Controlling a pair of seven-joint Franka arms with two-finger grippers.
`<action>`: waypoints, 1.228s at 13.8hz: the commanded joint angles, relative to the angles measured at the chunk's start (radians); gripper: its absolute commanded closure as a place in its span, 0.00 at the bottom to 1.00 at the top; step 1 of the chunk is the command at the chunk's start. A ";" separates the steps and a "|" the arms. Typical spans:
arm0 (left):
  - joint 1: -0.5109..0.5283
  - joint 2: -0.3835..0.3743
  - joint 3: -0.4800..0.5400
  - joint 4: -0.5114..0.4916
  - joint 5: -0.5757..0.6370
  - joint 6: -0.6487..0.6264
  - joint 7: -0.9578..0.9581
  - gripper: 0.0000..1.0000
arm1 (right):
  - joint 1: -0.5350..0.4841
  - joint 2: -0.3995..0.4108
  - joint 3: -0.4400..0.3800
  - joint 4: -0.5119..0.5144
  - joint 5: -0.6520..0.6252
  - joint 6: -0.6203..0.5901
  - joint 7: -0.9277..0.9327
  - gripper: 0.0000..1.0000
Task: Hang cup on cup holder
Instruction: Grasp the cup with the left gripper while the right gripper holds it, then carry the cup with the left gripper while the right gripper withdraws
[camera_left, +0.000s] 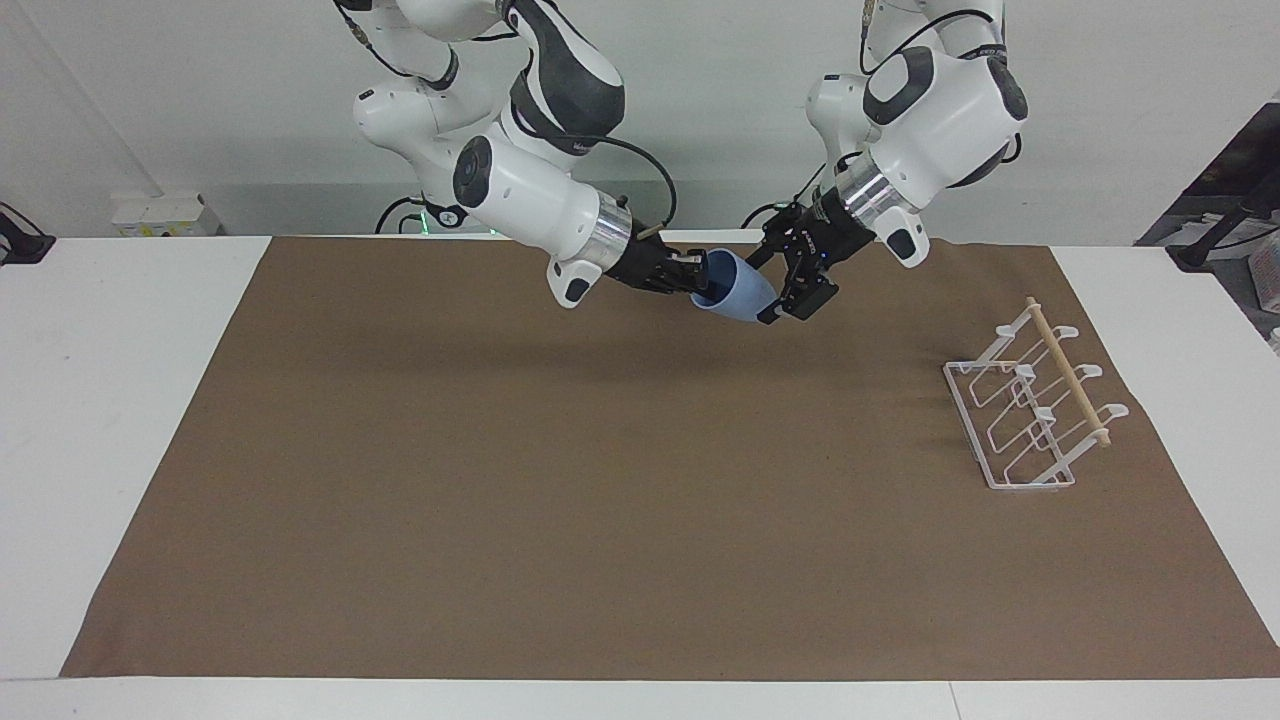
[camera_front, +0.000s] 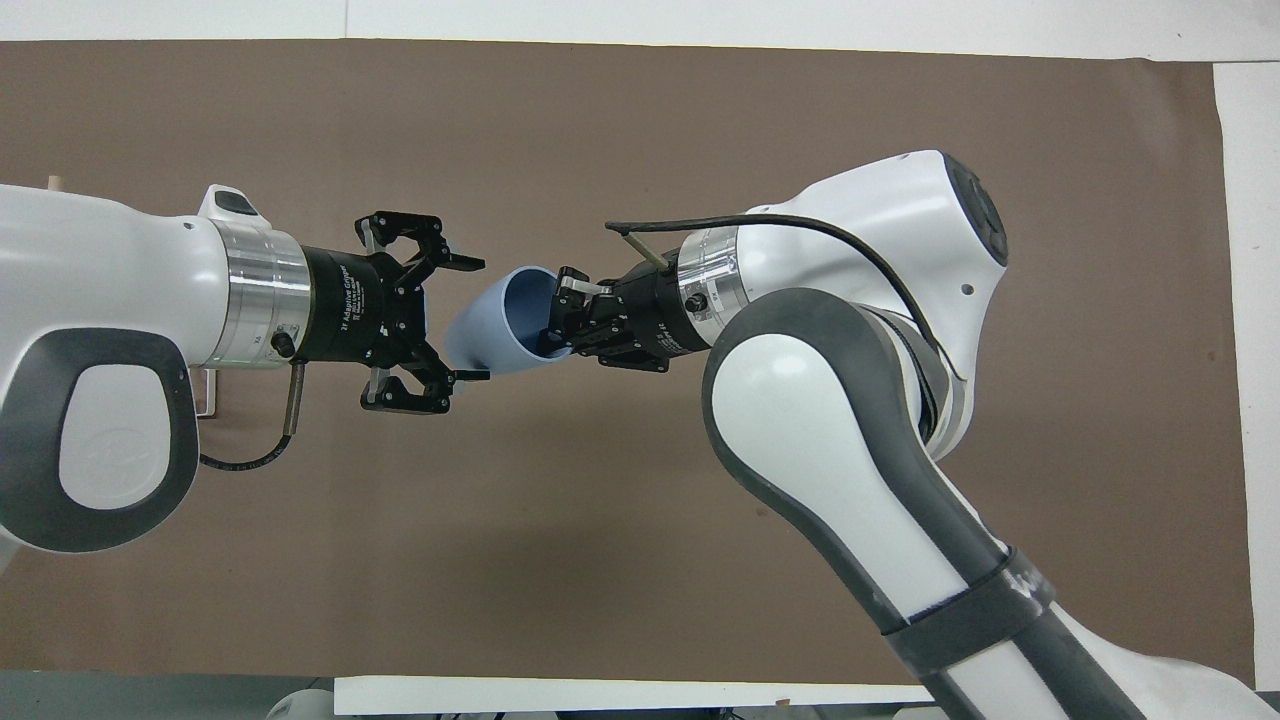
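Observation:
The light-blue cup (camera_left: 740, 294) lies on its side in the air over the mat's middle. My right gripper (camera_left: 696, 279) is shut on its rim, one finger inside the mouth; it shows in the overhead view too (camera_front: 562, 322). My left gripper (camera_left: 764, 290) is open, its fingers on either side of the cup's closed bottom end (camera_front: 478, 340); I cannot tell if they touch it. The white wire cup holder (camera_left: 1030, 412) with its wooden rod stands empty on the mat toward the left arm's end. In the overhead view the left arm hides most of it.
A brown mat (camera_left: 600, 500) covers most of the white table (camera_left: 120, 400). Both arms reach over the middle of the mat.

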 joint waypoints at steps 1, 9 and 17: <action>-0.017 -0.013 0.010 -0.037 -0.018 0.024 -0.012 0.00 | 0.002 -0.020 -0.001 -0.023 0.024 0.017 0.010 1.00; -0.046 -0.004 0.008 -0.035 -0.030 0.058 -0.009 0.69 | 0.002 -0.020 -0.001 -0.023 0.024 0.018 0.010 1.00; -0.040 0.002 0.013 -0.032 -0.019 0.074 -0.086 0.70 | 0.004 -0.020 -0.001 -0.018 0.023 0.018 0.015 0.01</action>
